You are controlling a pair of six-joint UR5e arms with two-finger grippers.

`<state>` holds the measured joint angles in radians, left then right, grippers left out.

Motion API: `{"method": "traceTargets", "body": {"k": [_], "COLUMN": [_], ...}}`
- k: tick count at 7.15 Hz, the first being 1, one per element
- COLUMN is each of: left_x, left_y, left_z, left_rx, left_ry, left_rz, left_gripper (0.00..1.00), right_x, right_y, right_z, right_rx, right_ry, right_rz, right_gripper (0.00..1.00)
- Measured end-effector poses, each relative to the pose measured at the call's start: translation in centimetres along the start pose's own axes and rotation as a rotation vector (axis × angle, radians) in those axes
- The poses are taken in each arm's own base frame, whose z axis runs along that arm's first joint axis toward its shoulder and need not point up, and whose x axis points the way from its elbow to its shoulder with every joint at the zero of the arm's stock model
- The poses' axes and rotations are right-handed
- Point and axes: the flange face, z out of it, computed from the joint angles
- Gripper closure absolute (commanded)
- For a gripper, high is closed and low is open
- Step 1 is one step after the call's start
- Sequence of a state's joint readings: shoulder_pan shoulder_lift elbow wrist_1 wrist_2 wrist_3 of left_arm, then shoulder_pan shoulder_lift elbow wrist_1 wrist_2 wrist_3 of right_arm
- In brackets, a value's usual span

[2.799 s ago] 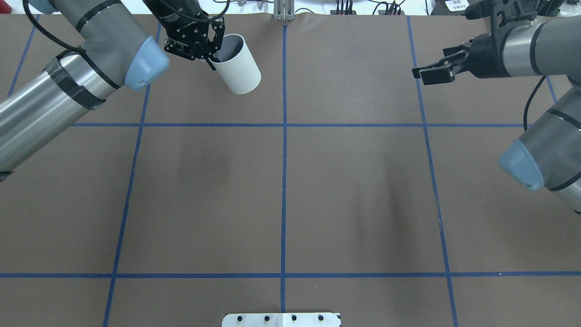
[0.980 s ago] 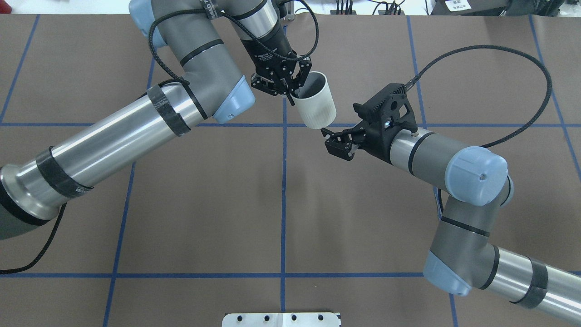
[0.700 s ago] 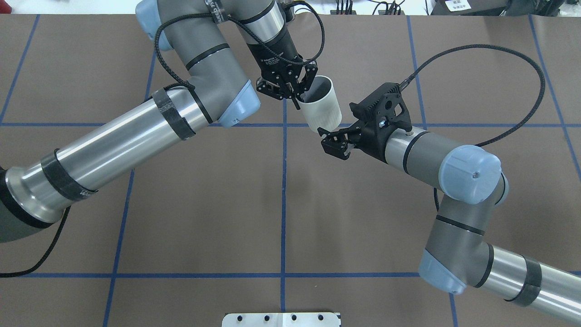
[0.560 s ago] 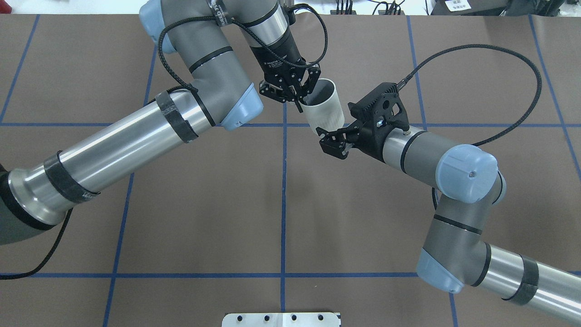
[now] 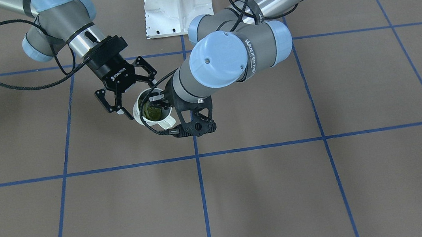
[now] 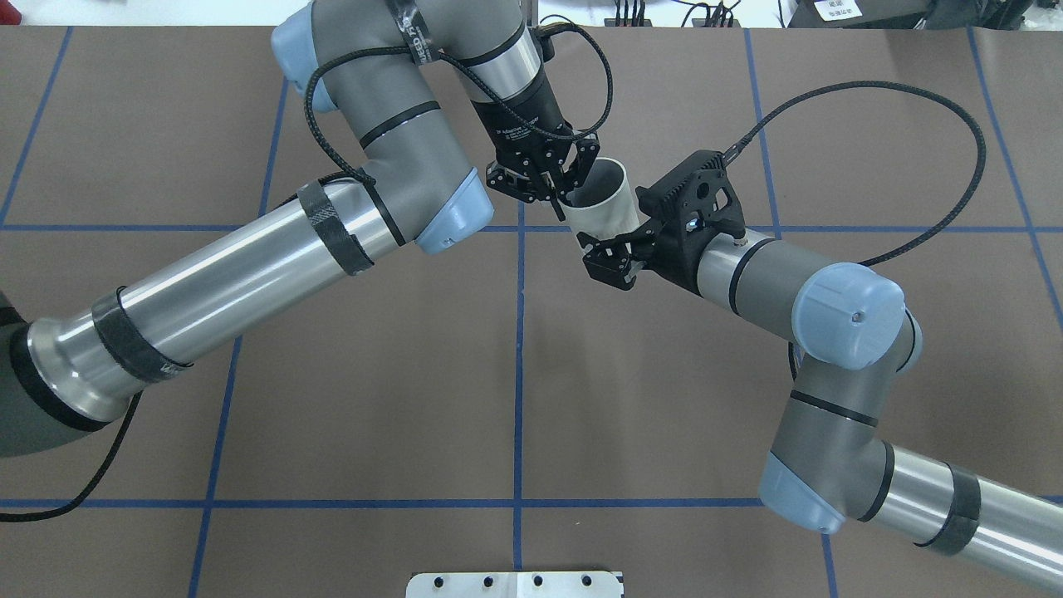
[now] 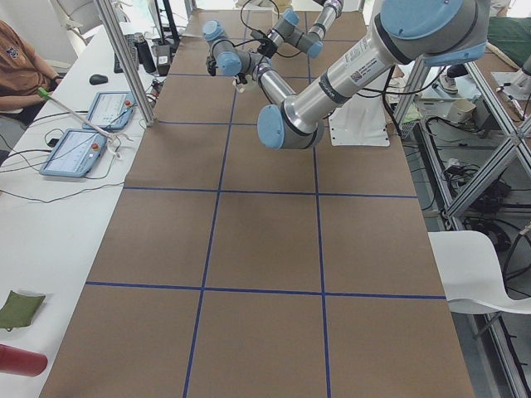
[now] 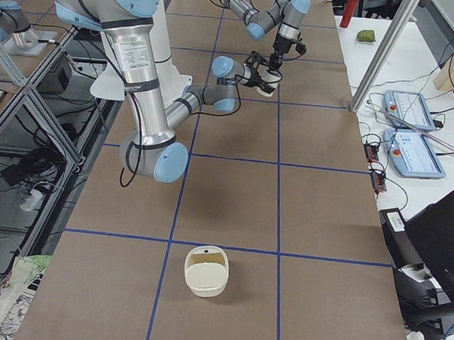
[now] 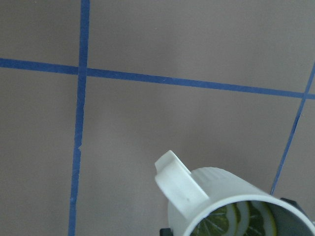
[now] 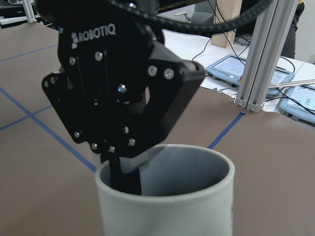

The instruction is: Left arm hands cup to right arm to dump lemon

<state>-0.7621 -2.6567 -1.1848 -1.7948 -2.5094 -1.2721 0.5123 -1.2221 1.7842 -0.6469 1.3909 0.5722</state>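
Note:
The white ribbed cup (image 6: 610,212) hangs tilted above the table's middle, and my left gripper (image 6: 558,195) is shut on its rim with one finger inside. The front view shows the cup (image 5: 136,111) holding a yellow-green lemon (image 5: 151,110), with the left gripper (image 5: 155,101) on its rim. The left wrist view shows the handled cup (image 9: 216,189) and the lemon (image 9: 236,221) in it. My right gripper (image 6: 604,259) is open, its fingers flanking the cup's lower part; in the front view the right gripper (image 5: 141,100) straddles it. The right wrist view shows the cup (image 10: 162,211) close up.
Blue tape lines grid the brown table. The white base plate (image 6: 515,584) sits at the robot's edge. An off-white basket (image 8: 206,271) stands near the table's right end. A side bench with tablets (image 7: 79,149) and a seated person (image 7: 17,66) lies beyond the far edge.
Both arms came in from the far corners to the middle. The left arm carried the cup rightward, and the open right gripper closed the gap to flank the cup's base.

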Motion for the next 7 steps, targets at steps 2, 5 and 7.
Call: {"method": "traceTargets", "body": {"k": [2, 5, 7], "left_x": [0.32, 0.77, 1.17], "left_y": [0.21, 0.56, 0.87], "left_z": [-0.11, -0.42, -0.42], "left_rx": [0.0, 0.001, 0.001], "left_ry": [0.003, 0.009, 0.018], "left_rz": [0.004, 0.008, -0.005], "left_gripper": [1.0, 1.0, 1.0], "right_x": [0.07, 0.05, -0.08], "right_y": [0.45, 0.55, 0.38], "right_z": [0.38, 0.57, 0.57], "right_rx": [-0.009, -0.01, -0.007], "right_ry": [0.005, 0.005, 0.002], "right_rz": [-0.002, -0.003, -0.003], "right_gripper": [0.01, 0.01, 0.01]}}
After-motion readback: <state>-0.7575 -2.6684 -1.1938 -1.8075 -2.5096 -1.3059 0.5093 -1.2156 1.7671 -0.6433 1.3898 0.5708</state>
